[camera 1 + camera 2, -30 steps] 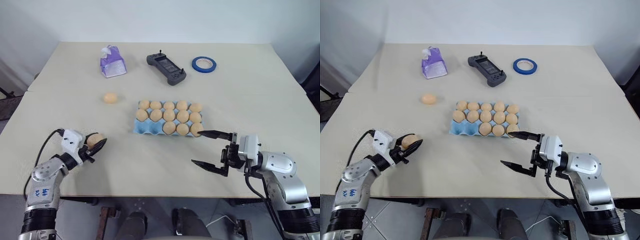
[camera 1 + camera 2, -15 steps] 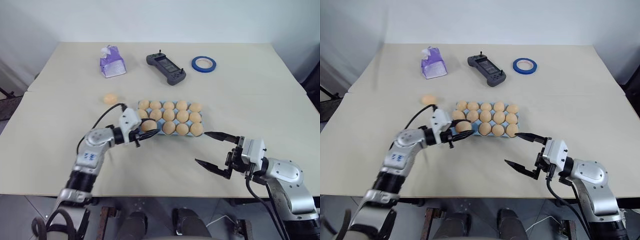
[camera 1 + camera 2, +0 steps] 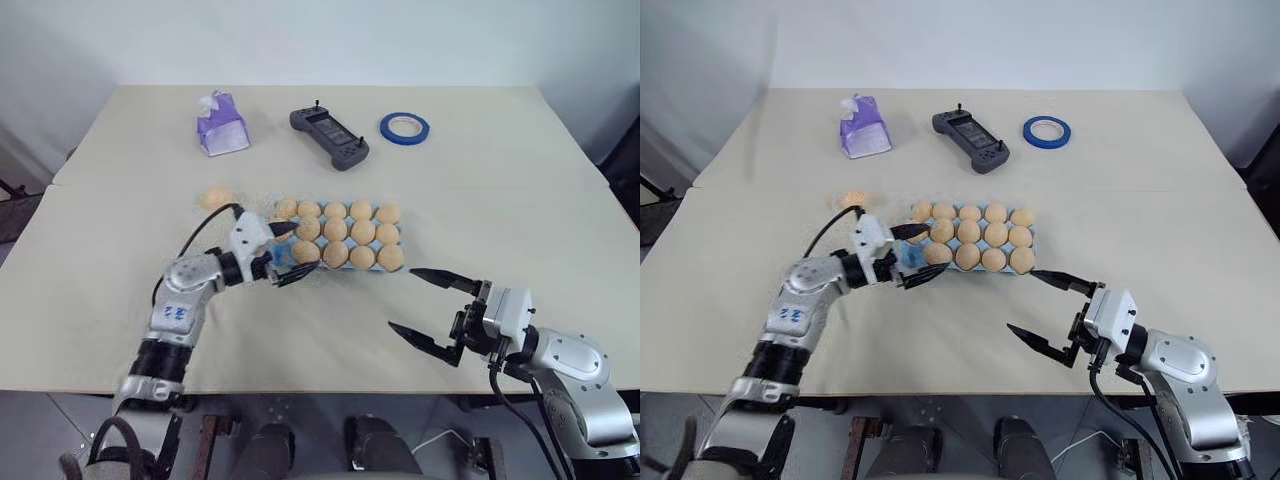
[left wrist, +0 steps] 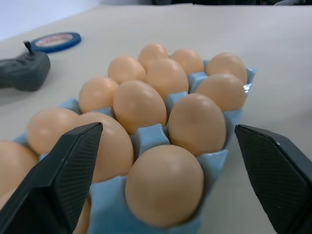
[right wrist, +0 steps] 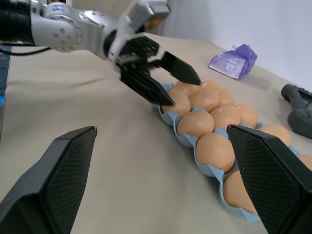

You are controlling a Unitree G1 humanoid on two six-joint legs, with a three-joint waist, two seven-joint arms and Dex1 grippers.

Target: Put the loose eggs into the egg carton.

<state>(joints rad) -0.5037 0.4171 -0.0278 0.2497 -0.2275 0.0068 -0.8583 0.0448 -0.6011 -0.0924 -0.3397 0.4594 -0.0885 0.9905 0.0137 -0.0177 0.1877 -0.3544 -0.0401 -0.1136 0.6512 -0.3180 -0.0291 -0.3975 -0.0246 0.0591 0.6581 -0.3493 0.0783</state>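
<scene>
**Left gripper spread at the carton's end, right gripper idle**

While the left gripper sits at the left end of the carton, its two black fingers stand wide apart and hold nothing; one finger lies over the back corner, the other reaches along the front edge beside the nearest egg. In the left wrist view the same fingers frame the tray from both lower corners, with the eggs seated in their blue cups between them.

Lower right in the head view, the right gripper hovers over bare table, also spread wide and empty, its upper fingertip close to the carton's right front corner. Its wrist view looks along the tray toward the left gripper.

The carton lies near the middle of the table, long side across the frame, its cups filled with tan eggs in three rows. One loose egg rests on the table just left of the carton's back corner, close behind the left arm.

Along the upper part of the frame sit a purple bag at upper left, a grey controller in the centre, and a blue tape roll to its right.
</scene>
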